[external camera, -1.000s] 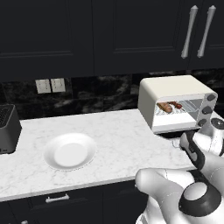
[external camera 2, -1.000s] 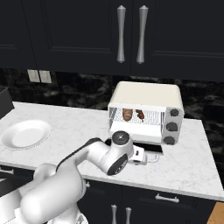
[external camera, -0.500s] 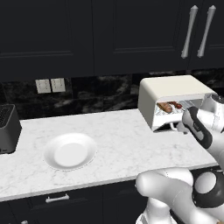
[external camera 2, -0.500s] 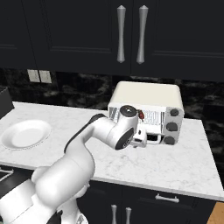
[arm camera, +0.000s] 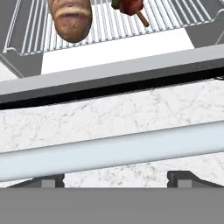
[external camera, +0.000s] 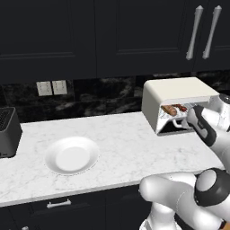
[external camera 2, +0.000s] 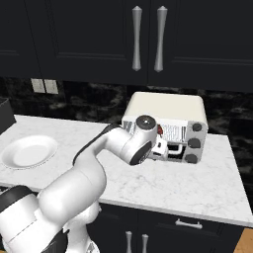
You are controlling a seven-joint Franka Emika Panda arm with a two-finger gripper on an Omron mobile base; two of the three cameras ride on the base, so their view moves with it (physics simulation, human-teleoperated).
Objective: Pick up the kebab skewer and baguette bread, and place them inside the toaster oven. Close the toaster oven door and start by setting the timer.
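Observation:
The cream-white toaster oven [external camera: 176,92] [external camera 2: 165,106] stands at the counter's back right. On its wire rack [arm camera: 175,13] lie the golden-brown baguette bread [arm camera: 70,17] [external camera: 168,110] and, to its right, the kebab skewer [arm camera: 129,6] [external camera: 181,108]. My gripper [arm camera: 118,178] [external camera: 186,122] [external camera 2: 165,146] hovers at the oven's front and is open, its two tips wide apart. The door's pale silver bar handle [arm camera: 109,151] runs across just beyond the tips. The door hangs open below the rack. My arm hides most of the glass in the base views.
Dark knobs [external camera 2: 193,143] sit on the oven's right side. A white plate [external camera: 72,155] [external camera 2: 27,150] rests on the marble counter [external camera: 121,139] to the left. A black slot toaster [external camera: 8,132] stands at the far left. Dark cabinets hang above.
My hand has risen from counter level in front of the lowered door to the oven's opening. The bread and skewer stay on the rack.

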